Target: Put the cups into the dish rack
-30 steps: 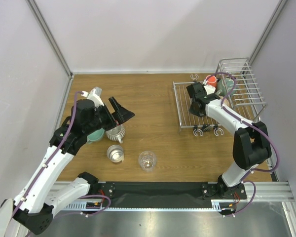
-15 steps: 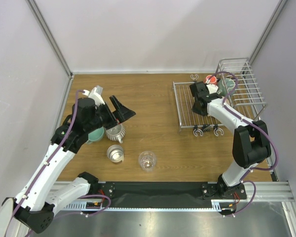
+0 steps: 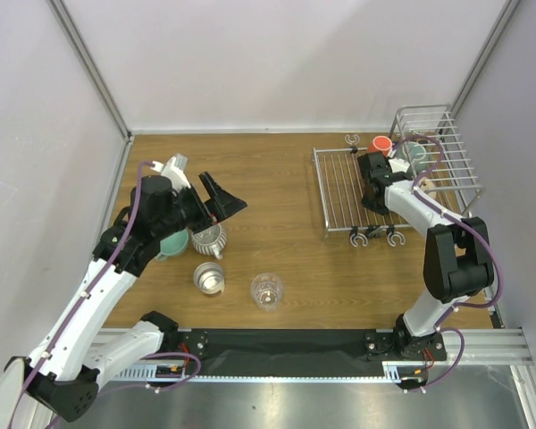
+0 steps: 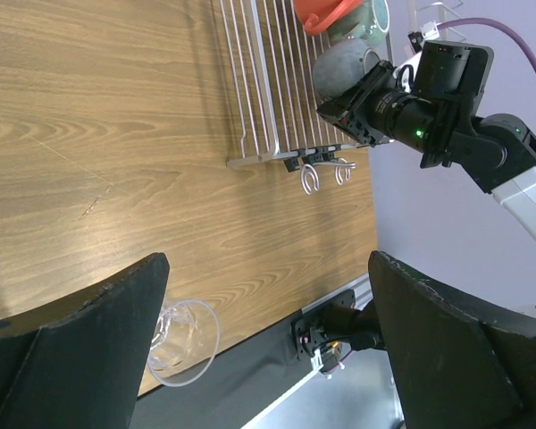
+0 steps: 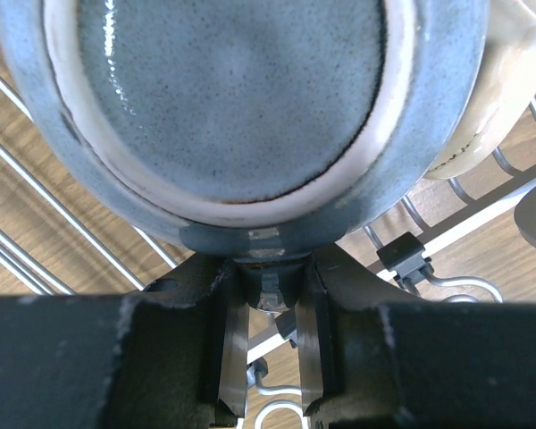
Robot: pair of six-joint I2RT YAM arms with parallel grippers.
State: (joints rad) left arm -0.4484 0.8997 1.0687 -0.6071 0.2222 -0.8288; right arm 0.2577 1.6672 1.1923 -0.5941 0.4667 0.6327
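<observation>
My right gripper (image 3: 376, 181) (image 5: 270, 290) is shut on the handle of the grey-blue mug (image 5: 241, 98), held over the flat grid of the dish rack (image 3: 339, 192) near its basket (image 3: 442, 147). The mug also shows in the left wrist view (image 4: 341, 70). A beige mug (image 5: 509, 89) lies right beside it. The orange mug and a teal-green mug (image 3: 415, 154) sit at the rack's far end. My left gripper (image 3: 221, 197) (image 4: 268, 349) is open and empty above the ribbed whitish cup (image 3: 210, 239), a teal mug (image 3: 171, 244), the steel cup (image 3: 209, 278) and the clear glass (image 3: 267, 290).
Wire hooks (image 3: 372, 237) stick out from the rack's near edge. Walls close the table at the left, back and right. A black strip (image 3: 286, 340) runs along the near edge by the arm bases.
My right gripper has carried the grey-blue mug to the right across the grid, toward the basket. The left arm has barely moved.
</observation>
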